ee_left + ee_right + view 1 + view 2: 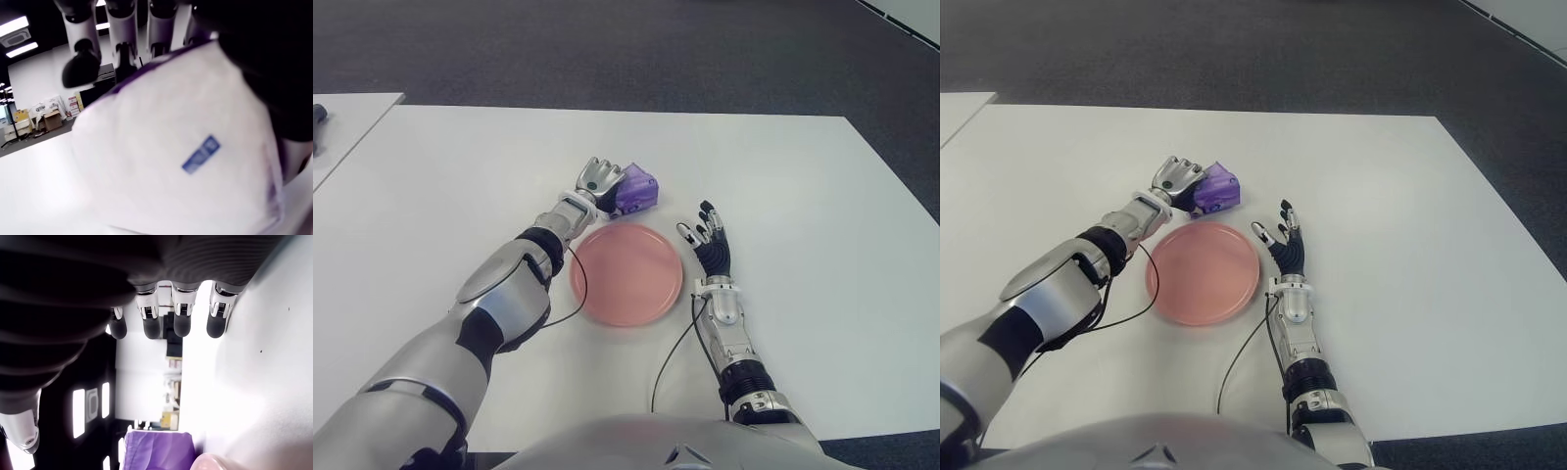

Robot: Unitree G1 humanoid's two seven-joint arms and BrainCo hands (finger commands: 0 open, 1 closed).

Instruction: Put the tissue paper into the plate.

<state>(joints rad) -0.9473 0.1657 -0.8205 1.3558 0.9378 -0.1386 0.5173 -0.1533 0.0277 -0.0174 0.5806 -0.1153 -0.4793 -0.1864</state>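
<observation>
You see a glossy plastic pack (pixel 636 190), a smooth matt plate (pixel 628 274), and a smooth matt table (pixel 803 196).

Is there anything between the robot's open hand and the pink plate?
No. In the eye views only bare white table shows between the right hand and the pink plate, apart from a thin black cable.

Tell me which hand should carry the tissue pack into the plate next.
Left. The left hand is already closed on the purple tissue pack, just beyond the pink plate. The right hand shows open beside the plate's right rim, holding nothing.
</observation>
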